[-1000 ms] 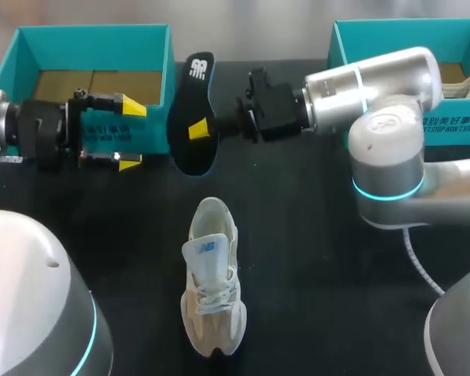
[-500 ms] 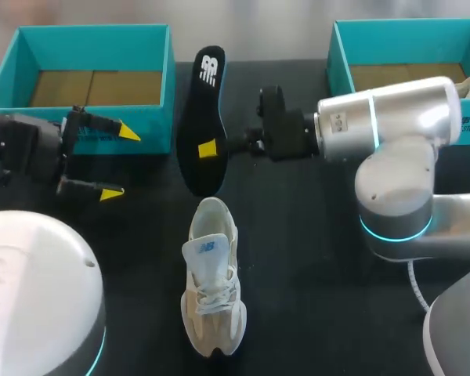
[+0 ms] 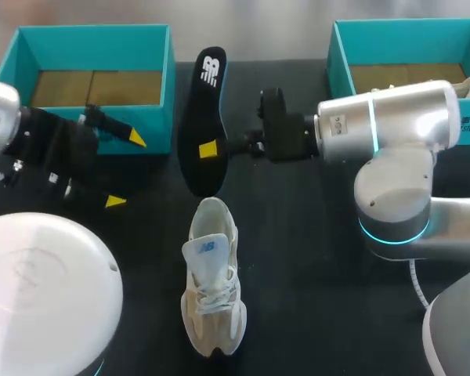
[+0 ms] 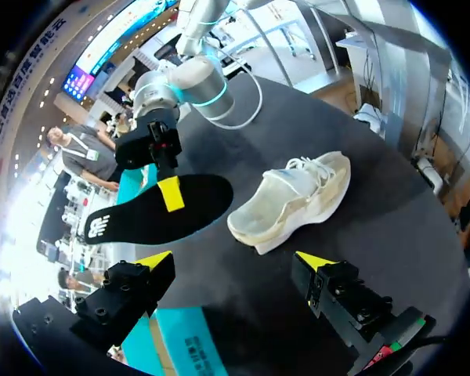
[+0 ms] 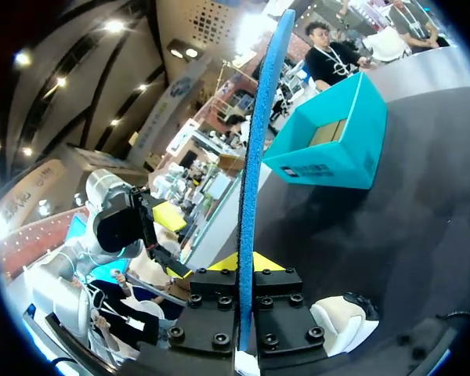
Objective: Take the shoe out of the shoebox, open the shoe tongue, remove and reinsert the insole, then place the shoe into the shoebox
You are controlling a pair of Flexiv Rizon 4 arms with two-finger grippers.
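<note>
Insole (image 3: 204,117) hangs roughly flat just beyond the shoe's (image 3: 211,282) heel, my right pincer (image 3: 209,149) clamped mid-length; it looks light and floppy, so I'd grip there. Left pincer (image 3: 126,170) gapes beside the shoe

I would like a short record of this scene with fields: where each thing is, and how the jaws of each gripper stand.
insole: black, held above the table, between the two boxes
right gripper: jaws shut on the insole, one on each face
left gripper: jaws open, empty, in front of the left box
shoe: beige, on its sole on the table, heel end toward the insole, outside both boxes
left box: teal, open, no shoe seen inside
right box: teal, open
</note>
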